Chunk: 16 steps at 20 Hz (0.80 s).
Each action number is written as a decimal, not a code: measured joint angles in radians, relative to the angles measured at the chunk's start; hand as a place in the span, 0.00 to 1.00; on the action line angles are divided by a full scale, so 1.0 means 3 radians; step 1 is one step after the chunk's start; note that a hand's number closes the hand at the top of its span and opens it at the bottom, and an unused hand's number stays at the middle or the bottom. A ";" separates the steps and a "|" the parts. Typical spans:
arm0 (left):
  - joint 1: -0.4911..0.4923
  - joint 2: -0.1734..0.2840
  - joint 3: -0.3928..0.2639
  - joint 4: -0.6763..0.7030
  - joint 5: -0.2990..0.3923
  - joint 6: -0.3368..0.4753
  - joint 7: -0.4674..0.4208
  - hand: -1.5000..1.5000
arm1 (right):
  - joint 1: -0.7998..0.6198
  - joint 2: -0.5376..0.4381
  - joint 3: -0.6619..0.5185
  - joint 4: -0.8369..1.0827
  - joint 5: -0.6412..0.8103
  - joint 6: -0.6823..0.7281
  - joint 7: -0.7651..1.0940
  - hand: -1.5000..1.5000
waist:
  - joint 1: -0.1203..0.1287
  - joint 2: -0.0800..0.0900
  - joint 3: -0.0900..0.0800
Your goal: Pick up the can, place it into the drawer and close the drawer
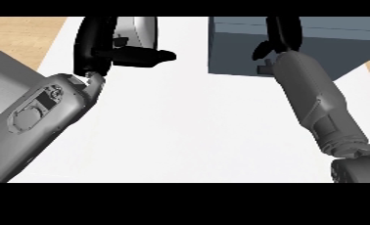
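Note:
A silver can (139,29) stands upright at the far left of the white counter (188,121). My left hand (95,43) is open beside it, fingers on its left side and thumb (148,56) crossing below its front. The hand hides the can's left part. The blue-grey drawer unit (235,53) sits at the back right; whether it is open I cannot tell. My right hand (282,33) lies over its front with straight fingers pointing away and the thumb (260,51) sticking out to the left. It holds nothing.
A wooden floor strip (29,33) shows beyond the counter's left edge. My grey left forearm (39,116) fills the lower left. The right forearm (318,101) runs down the right side.

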 measured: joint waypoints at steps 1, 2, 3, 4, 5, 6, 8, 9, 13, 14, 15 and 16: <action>0.0020 -0.0011 0.0000 -0.0001 -0.0010 0.0007 -0.0018 0.00 | -0.0012 0.0007 -0.0054 -0.0007 -0.0064 0.0024 -0.0062 0.00 | -0.0005 0.0004 0.0001; 0.0046 -0.0005 0.0007 -0.0019 -0.0010 0.0005 -0.0025 0.00 | -0.0020 0.0018 -0.0113 -0.0018 -0.0137 0.0058 -0.0136 0.00 | -0.0009 0.0002 0.0003; 0.0050 -0.0011 0.0018 -0.0023 -0.0012 0.0010 -0.0029 0.00 | -0.0037 0.0035 -0.0169 -0.0028 -0.0203 0.0086 -0.0197 0.00 | -0.0014 0.0004 0.0004; 0.0074 -0.0012 0.0022 -0.0051 -0.0013 0.0022 -0.0023 0.00 | -0.0049 0.0056 -0.0224 -0.0034 -0.0273 0.0133 -0.0270 0.00 | -0.0017 0.0000 0.0005; 0.0102 -0.0011 0.0021 -0.0055 -0.0019 0.0024 -0.0030 0.00 | -0.0070 0.0079 -0.0285 -0.0043 -0.0352 0.0183 -0.0338 0.00 | -0.0021 0.0003 0.0008; 0.0131 -0.0018 0.0022 -0.0059 -0.0023 0.0027 -0.0037 0.00 | -0.0084 0.0091 -0.0349 -0.0050 -0.0433 0.0232 -0.0409 0.00 | -0.0029 0.0006 0.0011; 0.0193 0.0012 0.0033 -0.0081 -0.0036 0.0012 -0.0064 0.00 | -0.0111 0.0098 -0.0472 -0.0055 -0.0583 0.0338 -0.0535 0.00 | -0.0027 0.0012 0.0015; 0.0220 0.0020 0.0039 -0.0091 -0.0040 0.0007 -0.0074 0.00 | -0.0124 0.0117 -0.0544 -0.0068 -0.0673 0.0391 -0.0599 0.00 | -0.0034 0.0011 0.0017; 0.0299 0.0039 0.0088 -0.0107 -0.0052 0.0005 -0.0111 0.00 | -0.0210 0.0202 -0.0835 -0.0094 -0.1033 0.0625 -0.0738 0.00 | -0.0059 0.0005 0.0019; 0.0337 0.0039 0.0091 -0.0132 -0.0058 0.0015 -0.0112 0.00 | -0.0211 0.0215 -0.0899 -0.0100 -0.1114 0.0670 -0.0776 0.00 | -0.0064 0.0000 0.0019; 0.0372 0.0046 0.0095 -0.0156 -0.0066 0.0013 -0.0112 0.00 | -0.0212 0.0235 -0.0944 -0.0100 -0.1173 0.0696 -0.0807 0.00 | -0.0072 -0.0006 0.0017; 0.0385 0.0052 0.0101 -0.0178 -0.0068 0.0005 -0.0096 0.00 | -0.0230 0.0246 -0.0982 -0.0098 -0.1221 0.0721 -0.0832 0.00 | -0.0072 -0.0006 0.0016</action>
